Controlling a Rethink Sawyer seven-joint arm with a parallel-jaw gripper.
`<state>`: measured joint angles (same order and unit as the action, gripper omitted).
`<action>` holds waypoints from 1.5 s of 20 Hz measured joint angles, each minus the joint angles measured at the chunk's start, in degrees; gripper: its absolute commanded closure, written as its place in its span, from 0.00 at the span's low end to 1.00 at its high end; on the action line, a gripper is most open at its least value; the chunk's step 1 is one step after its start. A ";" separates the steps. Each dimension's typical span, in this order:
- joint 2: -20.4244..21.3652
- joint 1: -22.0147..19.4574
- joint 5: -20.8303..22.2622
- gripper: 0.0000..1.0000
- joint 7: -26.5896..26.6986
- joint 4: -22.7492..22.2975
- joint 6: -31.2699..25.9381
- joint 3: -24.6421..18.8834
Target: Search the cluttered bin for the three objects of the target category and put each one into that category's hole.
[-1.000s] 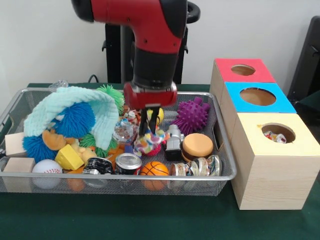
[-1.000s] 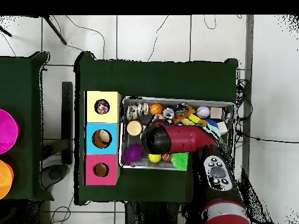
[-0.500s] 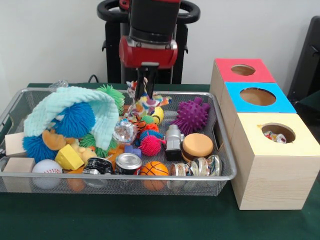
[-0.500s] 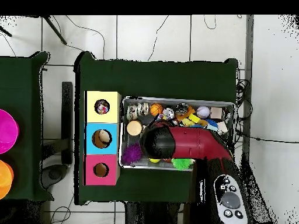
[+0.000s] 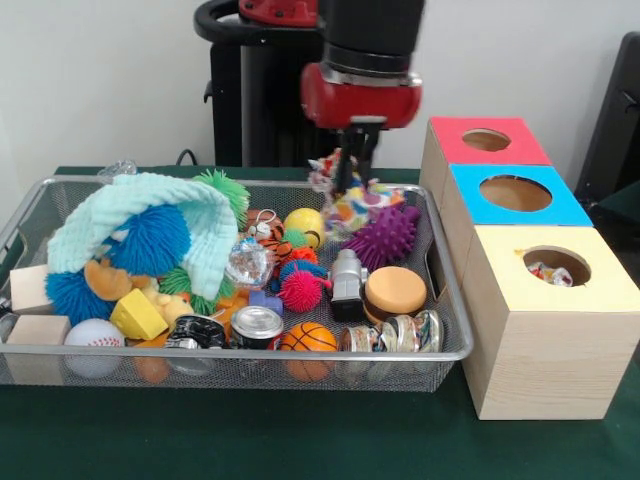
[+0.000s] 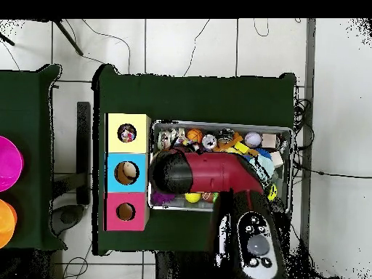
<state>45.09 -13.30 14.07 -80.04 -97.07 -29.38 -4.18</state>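
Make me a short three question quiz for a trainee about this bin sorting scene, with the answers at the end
1. True or false: the gripper carries a multicoloured rope toy above the bin.
2. Which box already shows something inside its hole? A red box, B blue box, C yellow box.
3. Which spiky ball lies right below the carried toy?

Key: 1 true. 2 C. 3 the purple spiky ball.

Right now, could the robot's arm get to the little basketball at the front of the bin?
Probably not yet: its fingers are shut on the colourful rope toy. The basketball itself lies uncovered on top.
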 measured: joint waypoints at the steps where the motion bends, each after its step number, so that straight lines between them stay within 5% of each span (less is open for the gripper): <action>1: -0.27 1.05 -0.53 1.00 0.00 0.33 -0.11 0.06; 30: -5.20 17.22 -9.75 1.00 -1.25 9.75 -5.86 8.62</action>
<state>39.89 3.92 4.31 -81.29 -87.32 -35.24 4.44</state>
